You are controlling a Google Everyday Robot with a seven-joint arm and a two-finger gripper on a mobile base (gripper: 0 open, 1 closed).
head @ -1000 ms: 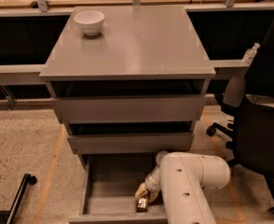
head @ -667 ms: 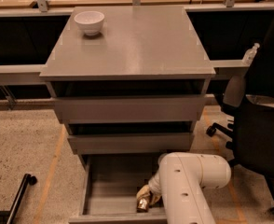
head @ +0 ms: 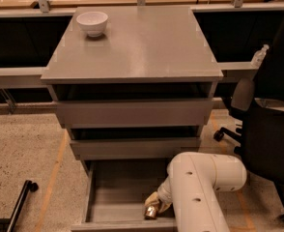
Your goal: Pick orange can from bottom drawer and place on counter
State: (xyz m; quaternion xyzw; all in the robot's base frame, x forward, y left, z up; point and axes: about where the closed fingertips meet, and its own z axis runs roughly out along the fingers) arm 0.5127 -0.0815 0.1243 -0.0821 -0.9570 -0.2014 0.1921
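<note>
the grey counter [head: 142,47] fills the top of the frame, its surface bare apart from a white bowl [head: 92,22] near the back left corner. beneath its front edge sit two closed drawer fronts [head: 132,112], and below those the bottom drawer [head: 118,197] stands pulled out toward the camera. an office chair [head: 272,144] stands off the counter's right edge.

the robot's white arm [head: 205,178] reaches into the open drawer from the right. the gripper [head: 155,206] is down at the drawer floor, close to the drawer's front right corner and right against the orange can [head: 150,211], which shows just below and left of it near the drawer's front edge.

compared with a second ago, little has changed. the arm has edged slightly toward the front edge and the gripper has settled closer over the can, while the can itself has barely moved and has not been lifted. the gripper has just clamped on the can.

the robot appears to be at the grasping step. the lift out of the drawer and the transfer up to the counter are not yet done. the next move looks likely to need a firm hold, then a rise clear of the drawer fronts above.
</note>
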